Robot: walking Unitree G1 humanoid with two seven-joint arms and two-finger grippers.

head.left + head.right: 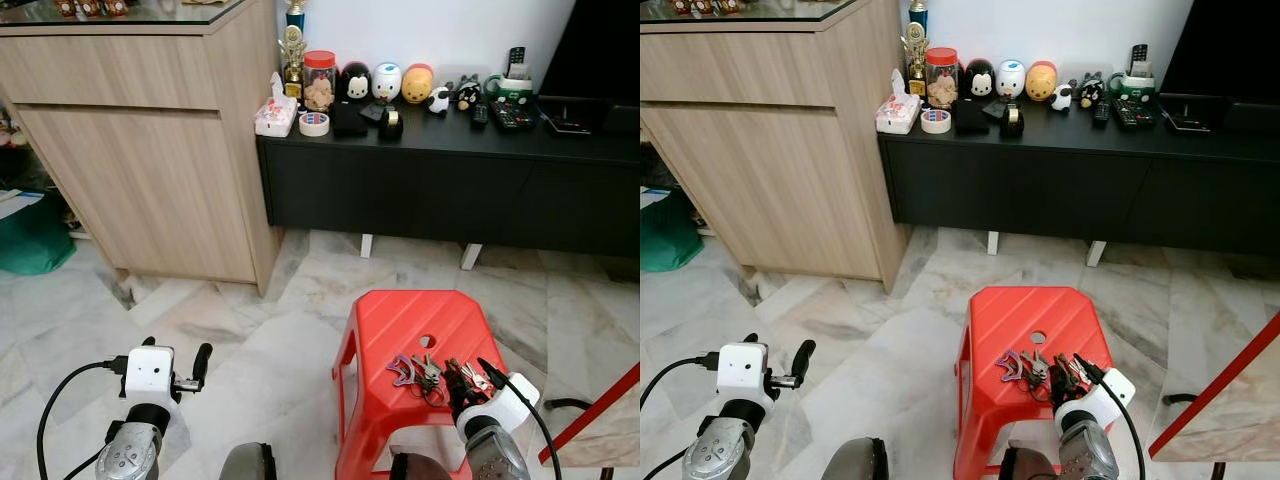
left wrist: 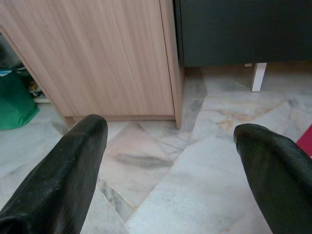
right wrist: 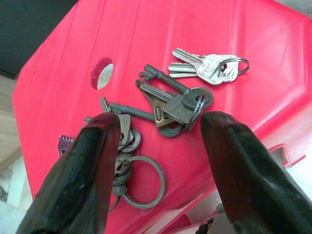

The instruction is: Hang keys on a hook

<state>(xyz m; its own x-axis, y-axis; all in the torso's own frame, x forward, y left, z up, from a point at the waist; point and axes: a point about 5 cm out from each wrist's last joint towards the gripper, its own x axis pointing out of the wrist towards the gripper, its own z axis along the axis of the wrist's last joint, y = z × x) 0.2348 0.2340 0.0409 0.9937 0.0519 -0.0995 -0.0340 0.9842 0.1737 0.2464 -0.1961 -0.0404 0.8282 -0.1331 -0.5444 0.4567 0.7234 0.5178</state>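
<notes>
Nearby, wooden cabinet (image 1: 140, 150), black sideboard (image 1: 450, 180).

- Home living room: marble-tile floor (image 1: 250, 340), wooden cabinet (image 1: 140, 150).
- Low black TV console (image 1: 450, 190) carrying figurines (image 1: 387, 82), remotes (image 1: 510, 115), trophy (image 1: 292, 55).
- Red plastic stool (image 1: 420, 340).

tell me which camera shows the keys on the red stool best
The right wrist view: the keys lie close up on the red stool between the open right gripper fingers, with separate bunches and rings distinct. Both eye views show them only as a small dark cluster near the stool's front edge. The left wrist view faces floor and cabinet.
</notes>
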